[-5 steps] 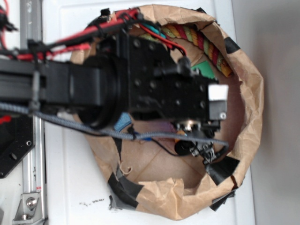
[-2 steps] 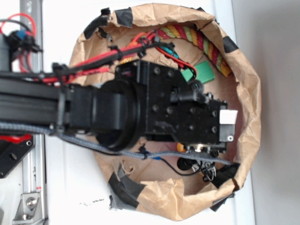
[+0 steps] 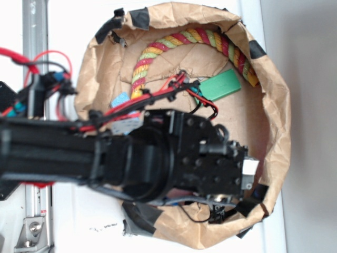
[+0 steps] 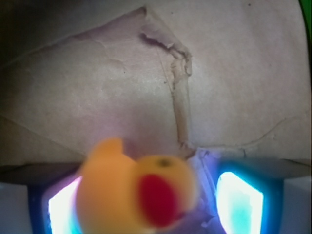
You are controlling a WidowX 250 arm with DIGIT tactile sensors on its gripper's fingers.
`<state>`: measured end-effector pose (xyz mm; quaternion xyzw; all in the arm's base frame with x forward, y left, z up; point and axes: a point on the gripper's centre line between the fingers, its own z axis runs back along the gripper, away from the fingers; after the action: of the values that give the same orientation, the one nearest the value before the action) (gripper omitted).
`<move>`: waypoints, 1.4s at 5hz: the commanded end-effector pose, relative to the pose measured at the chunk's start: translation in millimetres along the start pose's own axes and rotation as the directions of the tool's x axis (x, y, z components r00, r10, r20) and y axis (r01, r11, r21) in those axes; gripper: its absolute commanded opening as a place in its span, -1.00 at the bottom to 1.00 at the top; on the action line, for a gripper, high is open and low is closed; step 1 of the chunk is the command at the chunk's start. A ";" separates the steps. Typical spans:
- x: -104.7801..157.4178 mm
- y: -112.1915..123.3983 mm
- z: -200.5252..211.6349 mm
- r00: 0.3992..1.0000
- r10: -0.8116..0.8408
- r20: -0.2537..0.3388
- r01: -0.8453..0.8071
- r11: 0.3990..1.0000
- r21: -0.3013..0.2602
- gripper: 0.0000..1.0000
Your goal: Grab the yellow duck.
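While my arm hangs over the brown paper bowl point(image 3: 274, 105), the yellow duck point(image 4: 134, 190) sits blurry right between my gripper point(image 4: 146, 197) fingers point(image 4: 239, 200), though I can't tell if they're gripping.

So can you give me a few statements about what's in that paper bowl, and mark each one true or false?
1. The yellow duck sits close in front of the wrist camera. True.
2. The duck's beak is blue. False: it is red.
3. The striped rope curves along the bowl's far wall. True.
4. The green block lies outside the paper bowl. False: it lies inside.
5. The overhead view shows the duck plainly. False: the arm covers it.
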<state>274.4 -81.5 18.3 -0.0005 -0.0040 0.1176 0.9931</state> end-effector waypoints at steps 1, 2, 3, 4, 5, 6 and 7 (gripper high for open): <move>3.2 11.9 13.8 0.996 -0.021 0.083 0.022 1.000 -0.010 1.00; 4.4 31.7 39.7 0.988 0.020 0.151 -0.013 0.999 -0.048 1.00; 7.2 57.6 78.1 0.974 0.099 0.204 -0.076 0.990 -0.116 1.00; 14.4 74.3 87.7 0.963 0.166 0.213 -0.136 0.979 -0.149 1.00; 23.2 73.5 80.1 0.969 0.146 0.198 -0.127 0.986 -0.105 1.00; 26.9 65.2 66.6 0.977 0.122 0.175 -0.117 0.993 -0.033 1.00; 30.7 54.2 44.7 0.987 0.085 0.138 -0.085 0.996 -0.003 1.00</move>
<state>289.1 -26.2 52.3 0.0140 -0.0485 0.1615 0.9856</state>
